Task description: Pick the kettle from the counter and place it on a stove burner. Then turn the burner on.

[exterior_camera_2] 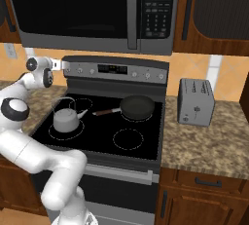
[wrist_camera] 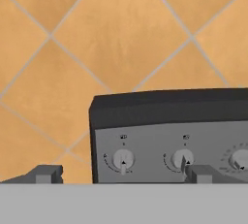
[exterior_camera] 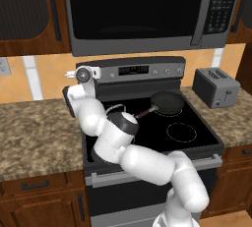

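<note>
Two dark fingertips (wrist_camera: 46, 173) rise at the lower edge of the hand view, one at lower left and one at lower right, set wide apart with nothing between them, so the hand (wrist_camera: 123, 174) is spread and empty. Between them sits the left end of the stove's control panel (wrist_camera: 169, 140), with its leftmost knob (wrist_camera: 123, 160) at lower centre and a second knob (wrist_camera: 182, 160) just beside the right fingertip; orange wall tile (wrist_camera: 97, 39) covers the upper part of that view.

In the right base view, going left to right: at the upper left the hand (exterior_camera_2: 61, 64) is held up at the left end of the control panel (exterior_camera_2: 116, 69). Below it, at centre left, the kettle (exterior_camera_2: 65, 118) stands upright on the front left burner (exterior_camera_2: 68, 132) of the black stove top, spout to the right, clear of the hand. Right of it, at mid frame, a black frying pan (exterior_camera_2: 137, 107) rests on a rear burner with its handle pointing toward the kettle. Further right a grey toaster (exterior_camera_2: 195, 101) stands on the speckled bench (exterior_camera_2: 204, 146).

In the left base view the arm covers most of the kettle (exterior_camera: 115, 108); its arched handle shows at centre left.
</note>
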